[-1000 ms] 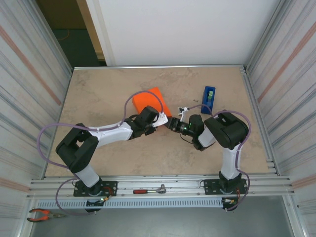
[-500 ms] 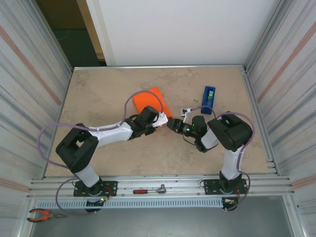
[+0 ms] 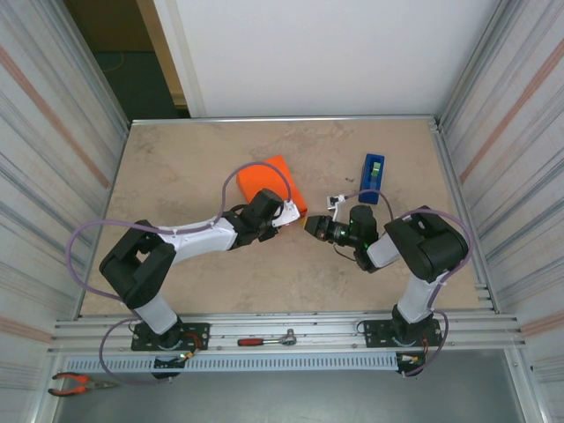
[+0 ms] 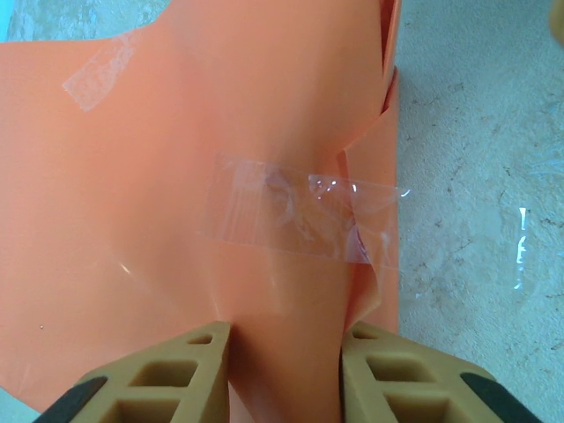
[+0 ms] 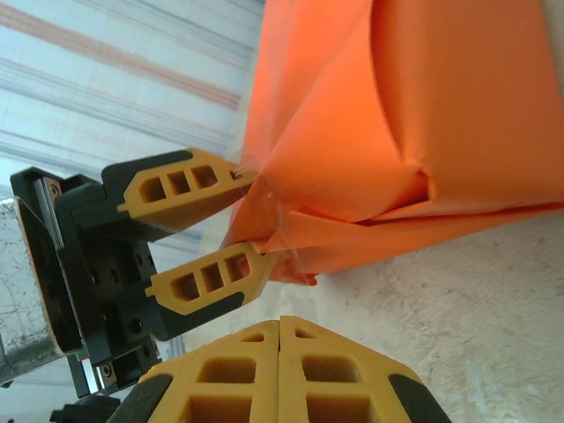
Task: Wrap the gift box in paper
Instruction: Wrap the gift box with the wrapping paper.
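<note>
A: On the bench (image 3: pixel 176 176), left of the dispenser (image 3: pixel 372 178): paper (image 3: pixel 269 176) folded round the box, box fully covered. Status?
B: Mostly done, I'd say. One tape strip (image 4: pixel 300 220) across the seam; the end flap looks unsealed. The left claw (image 4: pixel 284 335) pinches that flap, part-closed. The right claw (image 5: pixel 280 335) is nearly closed, empty, just beside it.
A: Top view enough?
B: No, there it's an orange block. Left wrist gives the tape; right wrist gives the end creases.

The paper (image 4: pixel 220 132) covers the gift box entirely and runs past the left wrist view's edges.
</note>
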